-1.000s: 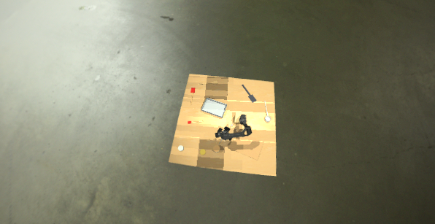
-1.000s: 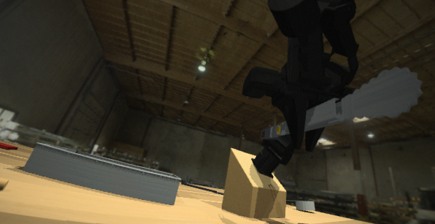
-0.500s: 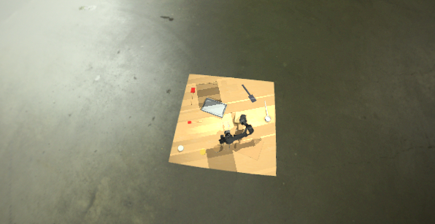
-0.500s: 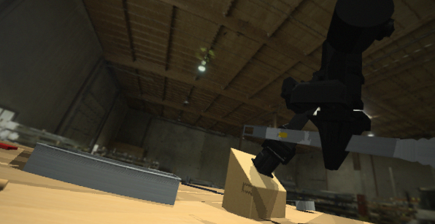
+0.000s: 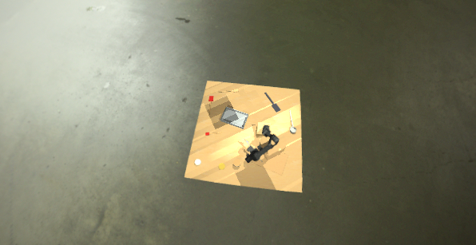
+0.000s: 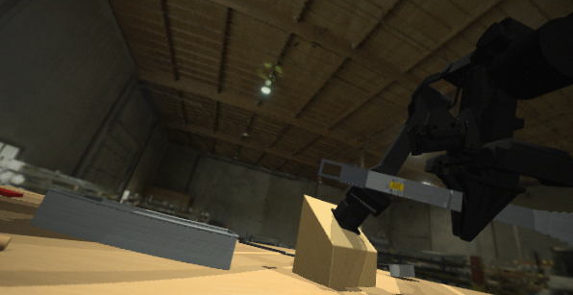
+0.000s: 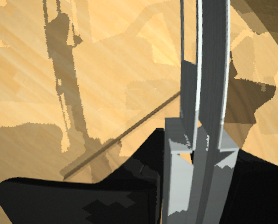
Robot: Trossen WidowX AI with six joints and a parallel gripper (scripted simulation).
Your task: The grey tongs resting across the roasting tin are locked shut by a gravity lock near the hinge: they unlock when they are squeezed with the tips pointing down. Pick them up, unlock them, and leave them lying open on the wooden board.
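The grey tongs (image 6: 413, 192) (image 7: 213, 60) are held in the air, clear of the table and of the roasting tin (image 5: 242, 119) (image 6: 135, 233). My gripper (image 6: 462, 219) (image 7: 175, 135) is shut on them, a black finger on each side. Their two arms run close together and nearly parallel in the wrist view. In the exterior view they look roughly level, the squared end at left and the scalloped end at right, partly behind a finger. In the top view the gripper is small and the tongs are hard to make out. The wooden board (image 5: 280, 166) shows faintly right of the gripper.
My arm stands on a wooden block (image 5: 259, 128) (image 6: 317, 260). A dark spatula (image 5: 275, 107) and a ladle (image 5: 293, 130) lie on the right. Red pieces (image 5: 211, 98) (image 5: 207, 134) lie on the left. A white round thing (image 5: 197, 162) and a yellow one (image 5: 221, 166) are near the front.
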